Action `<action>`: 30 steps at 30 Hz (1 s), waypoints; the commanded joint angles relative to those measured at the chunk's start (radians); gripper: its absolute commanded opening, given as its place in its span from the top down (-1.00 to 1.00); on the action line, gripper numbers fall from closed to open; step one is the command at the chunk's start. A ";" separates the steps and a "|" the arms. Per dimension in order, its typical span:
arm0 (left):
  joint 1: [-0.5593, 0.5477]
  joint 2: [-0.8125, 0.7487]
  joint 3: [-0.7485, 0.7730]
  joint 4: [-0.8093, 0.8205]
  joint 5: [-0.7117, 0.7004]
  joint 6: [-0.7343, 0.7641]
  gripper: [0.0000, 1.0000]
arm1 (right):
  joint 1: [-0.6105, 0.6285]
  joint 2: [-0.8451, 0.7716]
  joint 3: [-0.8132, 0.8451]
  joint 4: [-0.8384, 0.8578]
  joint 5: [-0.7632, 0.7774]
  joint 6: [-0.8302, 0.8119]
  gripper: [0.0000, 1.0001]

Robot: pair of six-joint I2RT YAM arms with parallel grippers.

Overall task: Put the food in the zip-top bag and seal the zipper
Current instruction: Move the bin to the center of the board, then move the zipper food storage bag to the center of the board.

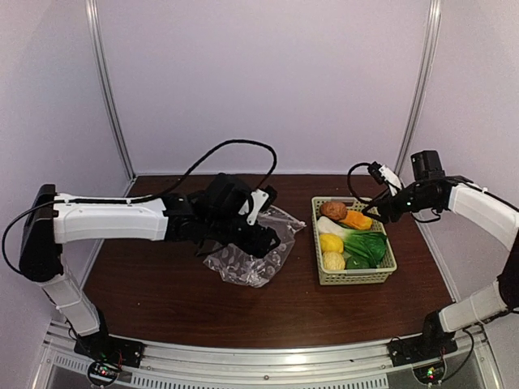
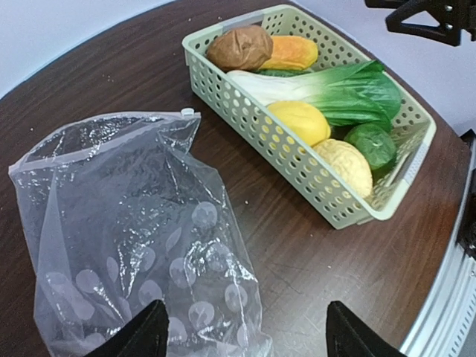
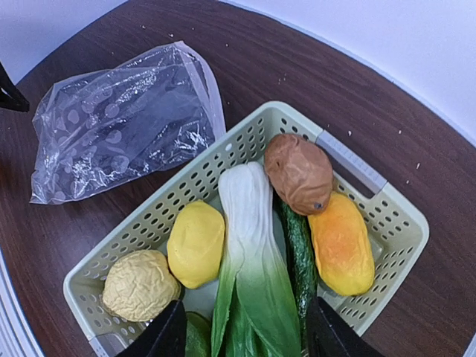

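Observation:
The clear zip-top bag [image 1: 253, 255] lies crumpled and empty on the brown table, its zipper strip [image 2: 104, 137] along the far edge. My left gripper [image 2: 244, 338] is open well above the bag, touching nothing. The food lies in the pale green basket [image 1: 353, 277]: bok choy [image 3: 256, 253], a yellow lemon, a cream-coloured round piece, an orange piece [image 3: 342, 242], a brown round one [image 3: 299, 172], a cucumber [image 3: 297, 249] and a green pepper [image 2: 372, 145]. My right gripper [image 3: 245, 335] is open and empty over the bok choy's leaves.
The basket stands right of the bag with a strip of bare table [image 1: 300, 267] between them. The table's near edge meets a metal rail [image 1: 259, 356]. White walls and upright poles enclose the back and sides.

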 commanded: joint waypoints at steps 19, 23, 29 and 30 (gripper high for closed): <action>0.025 0.118 -0.091 -0.273 -0.167 0.125 -0.26 | -0.055 -0.043 -0.103 0.083 -0.086 -0.032 -0.12; 0.116 0.028 -0.140 -0.356 -0.243 0.112 -0.35 | -0.054 -0.050 -0.108 0.083 -0.091 -0.036 -0.12; 0.190 0.015 0.018 -0.370 -0.338 0.125 -0.46 | -0.053 -0.051 -0.107 0.076 -0.100 -0.041 -0.12; 0.190 0.040 0.073 -0.370 -0.357 0.126 -0.47 | -0.053 -0.052 -0.109 0.074 -0.100 -0.043 -0.12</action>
